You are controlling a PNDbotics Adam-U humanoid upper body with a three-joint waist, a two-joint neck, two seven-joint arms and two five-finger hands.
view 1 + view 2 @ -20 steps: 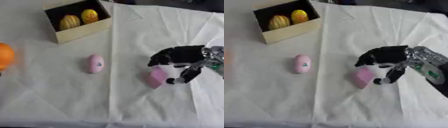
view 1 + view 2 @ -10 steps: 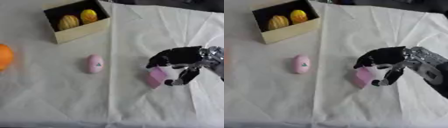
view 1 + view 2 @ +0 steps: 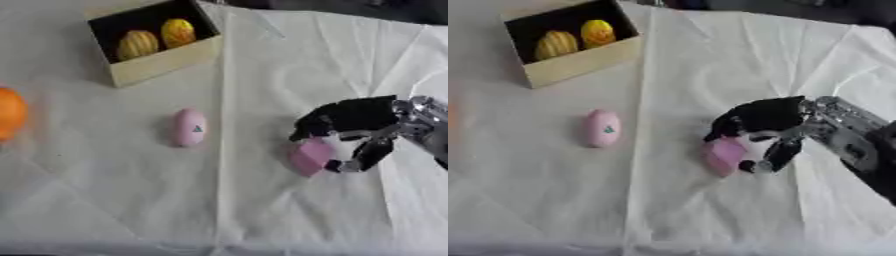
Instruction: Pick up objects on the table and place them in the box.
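Covering the whole frame: counter (image 3: 262, 60) under a creased white cloth. Upper left: open tan box (image 3: 162, 62) with black inside, holding two yellow ribbed objects (image 3: 138, 44), side by side. Right of centre: right hand (image 3: 354, 117), fingers curled over and thumb under, pinching pink block (image 3: 310, 156). Left of centre: pink oval object (image 3: 189, 127) lying on the cloth, well apart from the block. Left edge: orange round object (image 3: 10, 113), partly cut off.

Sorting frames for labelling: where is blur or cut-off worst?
Left eye view: orange object soft-edged, cut by the left border. Right eye view: it shows only as a faint orange smear; right hand over the pink block is soft too.
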